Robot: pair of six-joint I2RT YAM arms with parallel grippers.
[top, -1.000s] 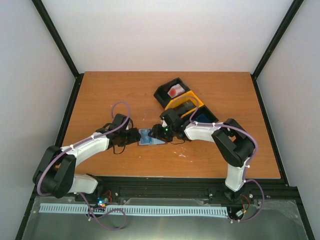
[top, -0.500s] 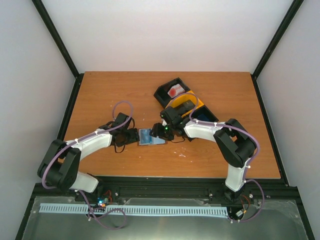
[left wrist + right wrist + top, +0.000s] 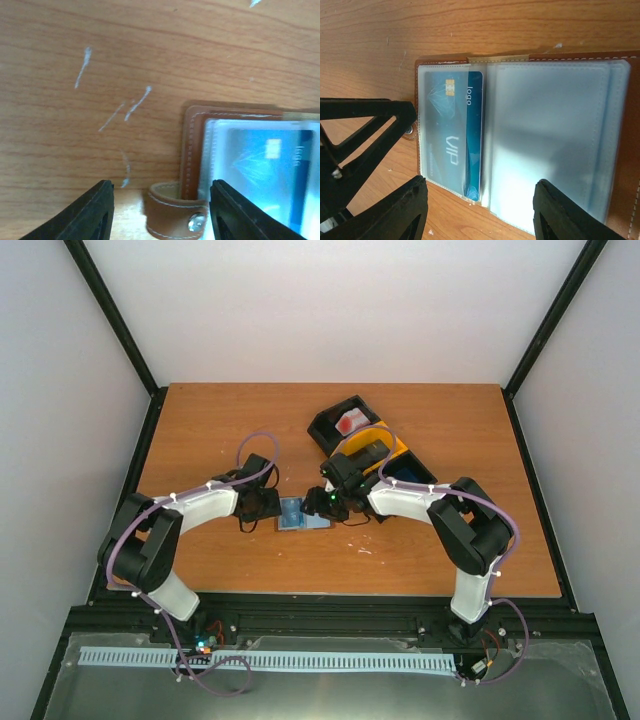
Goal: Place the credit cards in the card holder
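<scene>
Wooden bench (image 3: 200, 430) fills the overhead view, its near edge at 6 o'clock. Just beyond that edge, the card holder (image 3: 300, 513) lies open and flat near the bench's centre. At its 9 o'clock the left jaws stand parted, with the holder's strap clasp (image 3: 176, 216) between them, untouched. At its 3 o'clock the right jaws hover spread wide above the clear sleeves, gripping nothing. One blue credit card (image 3: 451, 135) already sits inside a sleeve. At the holder's 1 o'clock stands a black-and-yellow tray (image 3: 322, 428); something blue in its nearest compartment may be another card, but that is unclear. This card's insertion looks finished. The next move calls for closing the left jaws on the holder's strap. Since a second ago the left arm (image 3: 195, 508) has swung its elbow in toward the bench; its jaws remain beside the holder.
</scene>
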